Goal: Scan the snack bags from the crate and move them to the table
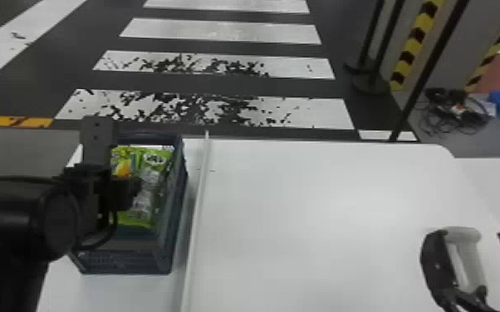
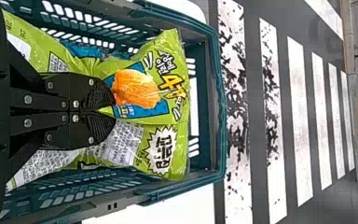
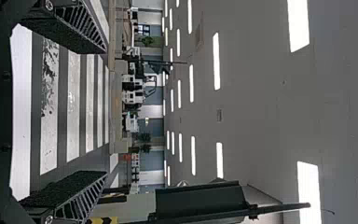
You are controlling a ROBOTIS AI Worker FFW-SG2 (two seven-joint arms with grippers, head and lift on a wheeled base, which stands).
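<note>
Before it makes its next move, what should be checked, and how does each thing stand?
1. Left gripper closed on a green snack bag: ok, its fingertips pinch the bag's wrapper.
2. Grip strong enough to lift: cannot tell; the pictures show contact, not firmness.
3. Bag clear of the plastic crate: not ok, it is inside the crate's walls.
4. Bag scanned: cannot tell; nothing here confirms a scan.
5. Right gripper open: ok, its fingers stand apart.
6. Bag in hand on the white table beside the crate: not ok, it has yet to be moved there.
</note>
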